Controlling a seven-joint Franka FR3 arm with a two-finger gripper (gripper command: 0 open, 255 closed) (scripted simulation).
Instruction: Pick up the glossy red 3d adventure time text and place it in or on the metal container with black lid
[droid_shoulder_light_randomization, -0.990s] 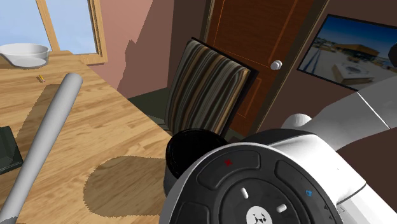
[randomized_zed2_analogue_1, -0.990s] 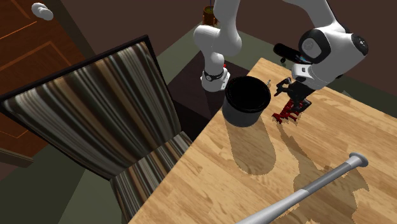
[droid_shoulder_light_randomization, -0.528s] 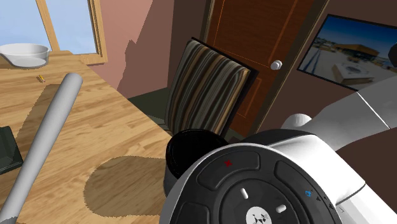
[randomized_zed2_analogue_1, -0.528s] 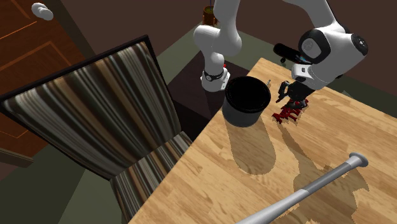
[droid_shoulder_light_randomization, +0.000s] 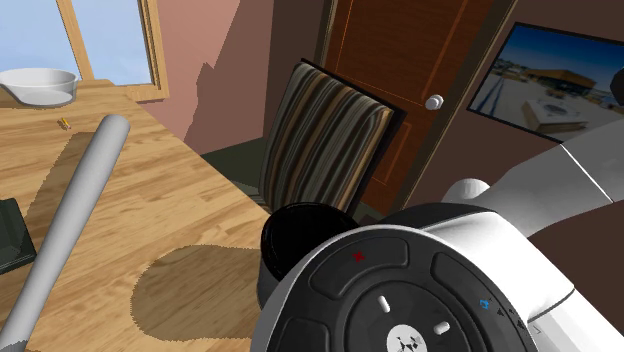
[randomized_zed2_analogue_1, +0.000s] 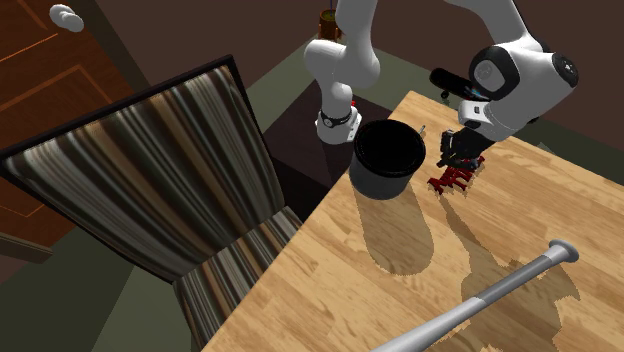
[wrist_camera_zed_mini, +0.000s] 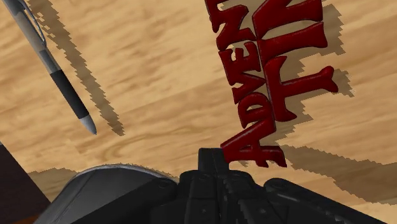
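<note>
Down on the pale wooden bench (randomized_zed2_analogue_1: 400, 270), the glossy red 3D lettering (randomized_zed2_analogue_1: 452, 181) lies flat, just beside the dark cylindrical container with a black top (randomized_zed2_analogue_1: 388, 158), on the second exterior view's right of it. My black claw (randomized_zed2_analogue_1: 459, 157) hangs low over the lettering, very close to it, though I cannot tell whether it touches, nor whether the claw is spread or closed.

In the wrist view the red lettering (wrist_camera_zed_mini: 280, 76) runs away from my claw (wrist_camera_zed_mini: 213, 158) across the wood grain. The nearest letter, an A, sits right against the claw's tip. A slim grey and black pen (wrist_camera_zed_mini: 58, 75) lies on the bench well apart from the letters.

A long grey metal baseball bat (randomized_zed2_analogue_1: 480, 300) rests on the bench nearer the second exterior camera, well apart from the container. In the shoulder view the bat (droid_shoulder_light_randomization: 70, 210) stretches along the bench (droid_shoulder_light_randomization: 180, 190), the container (droid_shoulder_light_randomization: 300, 232) peeks out from behind my white arm, and a white bowl (droid_shoulder_light_randomization: 38, 85) sits at the far end. A chair with a brown striped back (droid_shoulder_light_randomization: 325, 130) stands just beside the bench's edge, in front of a brown wooden door (droid_shoulder_light_randomization: 400, 60).
</note>
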